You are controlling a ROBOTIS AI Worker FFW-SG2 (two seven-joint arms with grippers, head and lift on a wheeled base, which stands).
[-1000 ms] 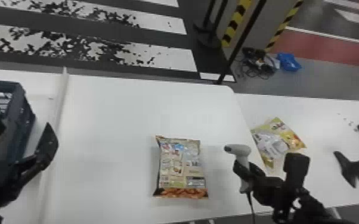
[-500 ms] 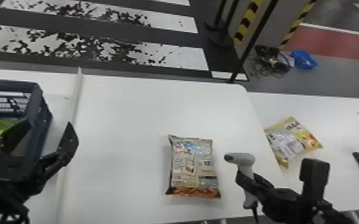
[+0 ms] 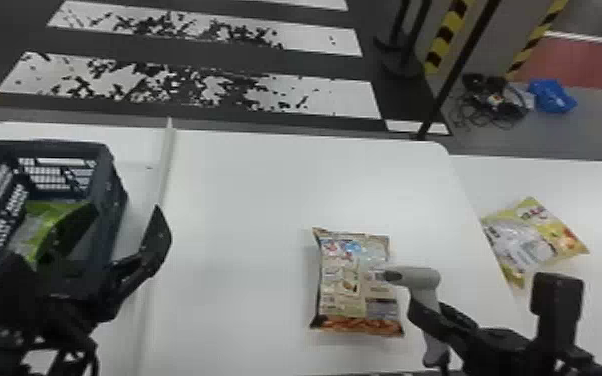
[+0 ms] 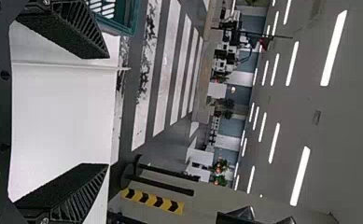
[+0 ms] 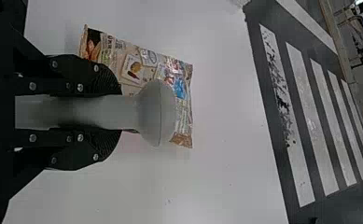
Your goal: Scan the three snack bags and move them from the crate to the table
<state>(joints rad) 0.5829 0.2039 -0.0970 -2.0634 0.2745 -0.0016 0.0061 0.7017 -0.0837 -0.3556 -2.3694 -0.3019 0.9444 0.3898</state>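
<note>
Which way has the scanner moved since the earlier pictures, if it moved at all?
Yes, leftward. In the head view, a gap separated the scanner from the middle snack bag; now it overlaps the bag's right edge.

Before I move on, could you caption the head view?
Right jaws gripping a scanner, one snack bag on the near table, another farther right, a green one crated.

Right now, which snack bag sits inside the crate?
The green bag, within the dark crate; the beige bag and the yellow bag both lie outside it, out flat.
</note>
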